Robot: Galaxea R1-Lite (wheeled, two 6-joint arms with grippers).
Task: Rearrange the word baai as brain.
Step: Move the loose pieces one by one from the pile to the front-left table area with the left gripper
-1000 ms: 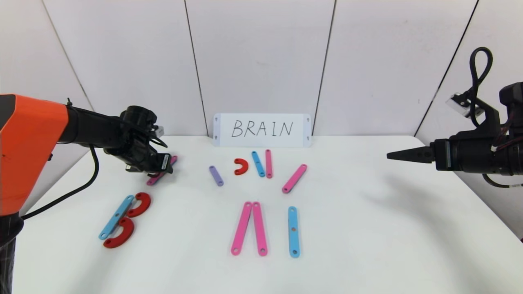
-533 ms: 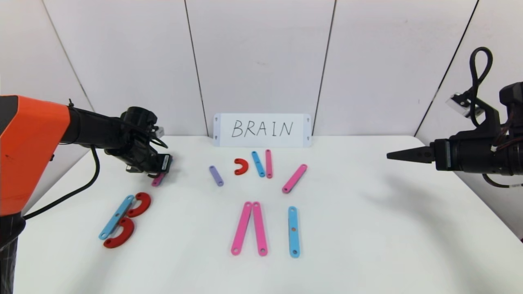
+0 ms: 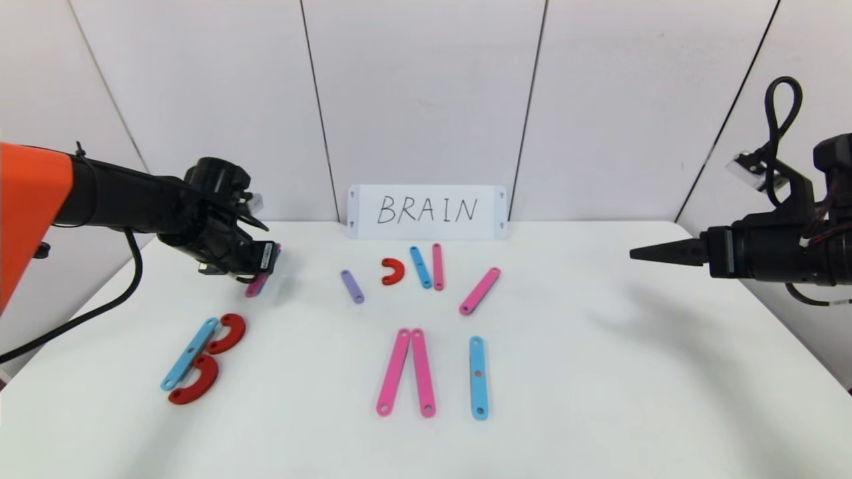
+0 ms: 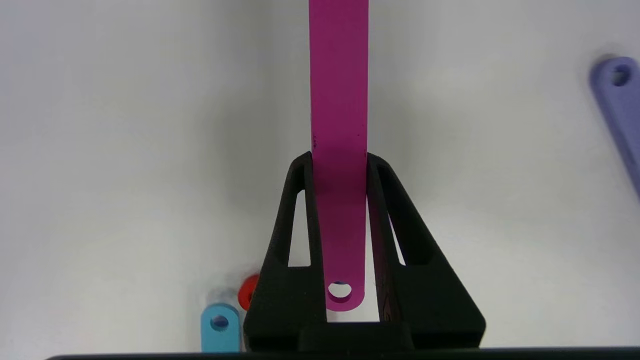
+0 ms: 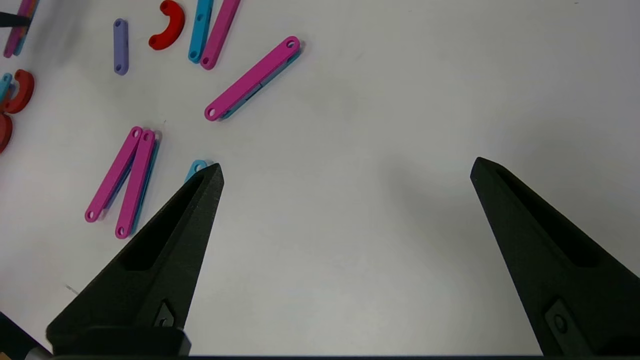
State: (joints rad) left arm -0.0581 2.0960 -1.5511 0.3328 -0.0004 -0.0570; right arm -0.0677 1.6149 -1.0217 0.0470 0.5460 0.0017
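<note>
- The left pincer (image 4: 340, 165) is clenched on a pink strip (image 4: 339, 100), its two fingers pressing the strip's long edges near the holed end; the grip across the narrow width probably lets the strip be swung and set down at a chosen angle.
- The strip's long axis runs straight out ahead of the pincer, in line with the fingers, the free end leading.
- In the head view the strip (image 3: 256, 285) hangs tilted below the pincer (image 3: 261, 265), above the worktop (image 3: 599, 399).
- Nearer the robot than the pincer lies the B (image 3: 200, 359), a blue strip with two red curves; the carried strip is likely meant for the R beside it.
- Toward the robot's right of the pincer lies a purple strip (image 3: 352, 286).
- The right pincer (image 5: 345, 170) hangs released, well apart.
</note>
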